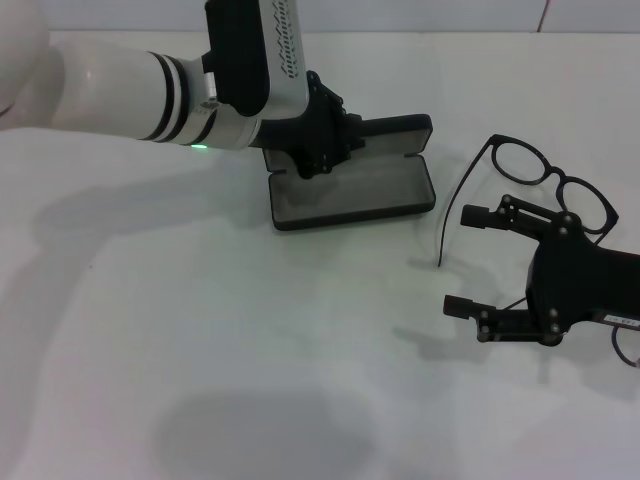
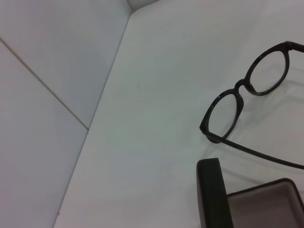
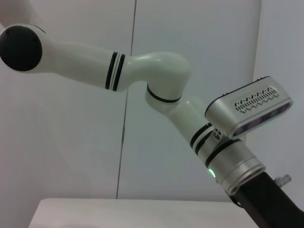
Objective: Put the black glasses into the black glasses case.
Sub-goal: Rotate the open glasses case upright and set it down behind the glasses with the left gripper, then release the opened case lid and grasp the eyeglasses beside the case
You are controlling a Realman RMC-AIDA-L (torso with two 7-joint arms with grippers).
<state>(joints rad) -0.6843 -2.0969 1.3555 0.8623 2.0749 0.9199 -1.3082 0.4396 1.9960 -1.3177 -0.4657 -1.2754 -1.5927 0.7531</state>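
From the head camera I see the black glasses (image 1: 545, 180) on the white table (image 1: 200, 350), partly hidden behind the right gripper (image 1: 468, 260), whose fingers stand apart just beside them, holding nothing. The black glasses case (image 1: 352, 188) lies open to their left, its grey lining bare. The left gripper (image 1: 318, 150) sits at the case's rear edge; I cannot tell how its fingers stand.

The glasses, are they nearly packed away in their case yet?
Not yet. The case already lies open, and the left gripper is at its back edge. The glasses lie on the table beside the case, unfolded, with the open right gripper close by. Picking them up and placing them inside remains.
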